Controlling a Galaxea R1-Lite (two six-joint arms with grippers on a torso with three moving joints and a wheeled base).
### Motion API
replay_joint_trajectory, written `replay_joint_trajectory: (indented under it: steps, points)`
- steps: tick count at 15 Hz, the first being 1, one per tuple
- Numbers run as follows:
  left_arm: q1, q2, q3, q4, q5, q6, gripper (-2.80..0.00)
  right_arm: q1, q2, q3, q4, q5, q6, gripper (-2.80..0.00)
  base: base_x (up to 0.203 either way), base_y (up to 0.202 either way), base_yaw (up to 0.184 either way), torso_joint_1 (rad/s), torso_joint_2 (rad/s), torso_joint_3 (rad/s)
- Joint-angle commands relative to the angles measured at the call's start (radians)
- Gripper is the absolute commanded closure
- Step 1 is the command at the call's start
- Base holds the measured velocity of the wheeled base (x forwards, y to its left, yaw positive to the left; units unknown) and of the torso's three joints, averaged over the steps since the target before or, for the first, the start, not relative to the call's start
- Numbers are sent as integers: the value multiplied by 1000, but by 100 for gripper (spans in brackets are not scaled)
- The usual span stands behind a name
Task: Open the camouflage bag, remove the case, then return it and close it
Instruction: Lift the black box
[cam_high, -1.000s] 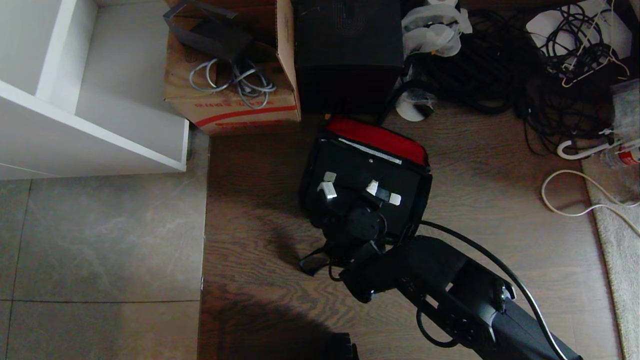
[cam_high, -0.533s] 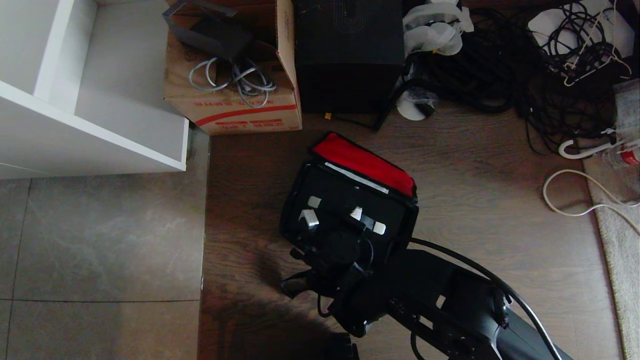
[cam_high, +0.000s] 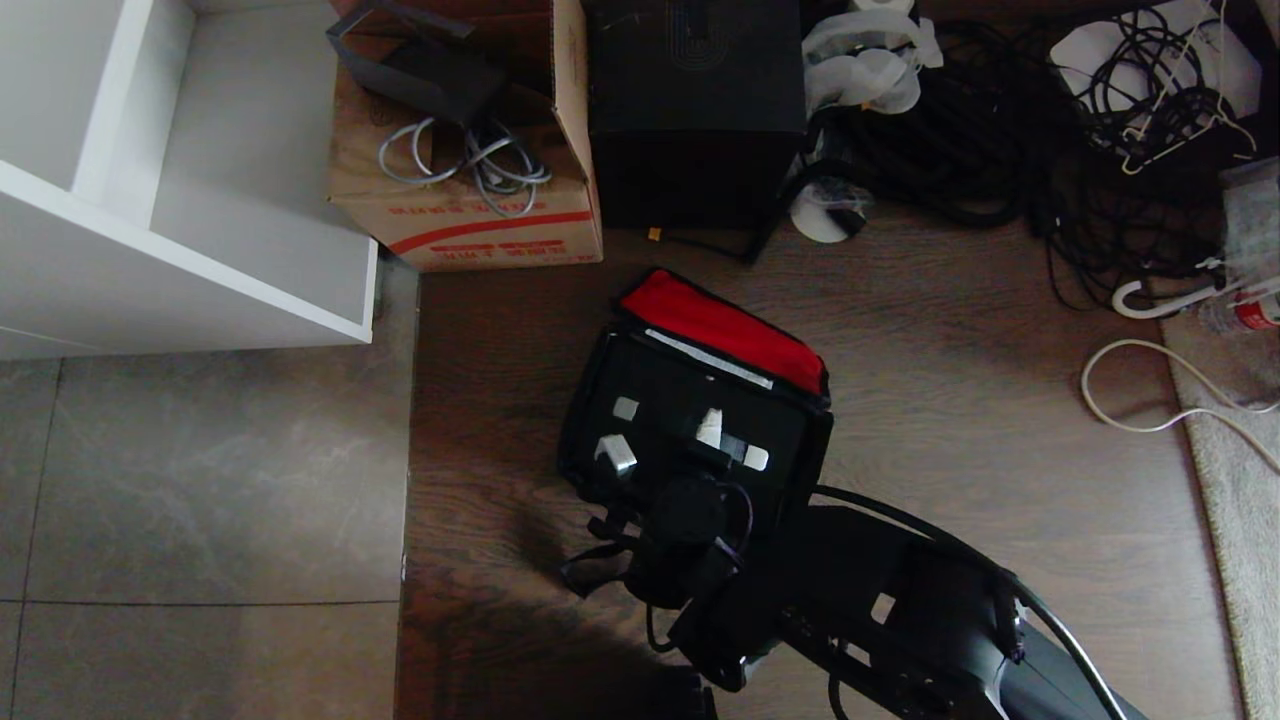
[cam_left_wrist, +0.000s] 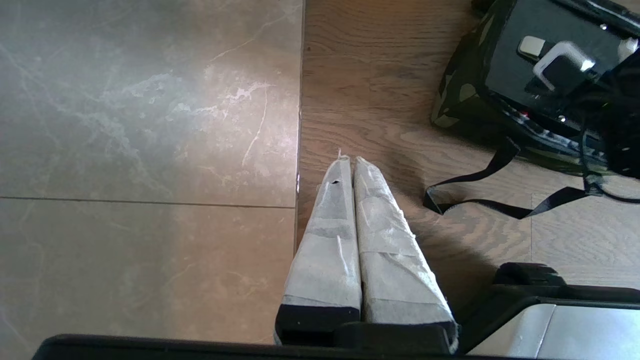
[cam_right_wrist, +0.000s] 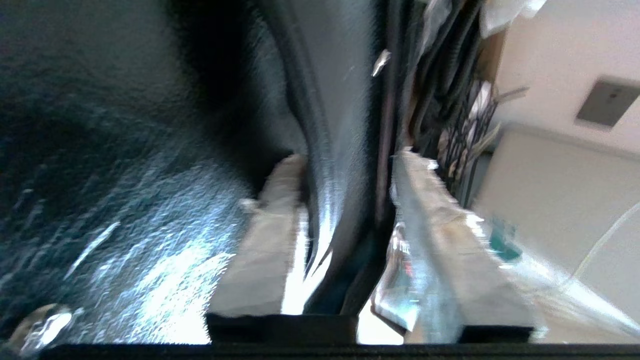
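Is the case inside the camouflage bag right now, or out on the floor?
Inside: the case sits within the camouflage bag, whose red-lined lid is folded back.

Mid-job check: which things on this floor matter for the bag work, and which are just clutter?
In play:
camouflage bag, lid open
black case, sitting inside the bag
right hand, its fingers astride the handle
left hand, parked over the floor

Lying about:
cardboard box with grey cables
tall black box
white shelf unit
tangled black cables
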Motion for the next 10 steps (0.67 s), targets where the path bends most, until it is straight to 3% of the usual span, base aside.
replay_joint_trajectory:
  steps: [1, 10]
  points:
    - [0, 0, 9, -1, 1, -1, 0, -17, 9, -8, 1, 36, -6, -280, 0, 0, 0, 0, 0, 0]
    - [0, 0, 9, -1, 1, -1, 0, -59, 35, -83, 1, 33, -21, -280, 0, 0, 0, 0, 0, 0]
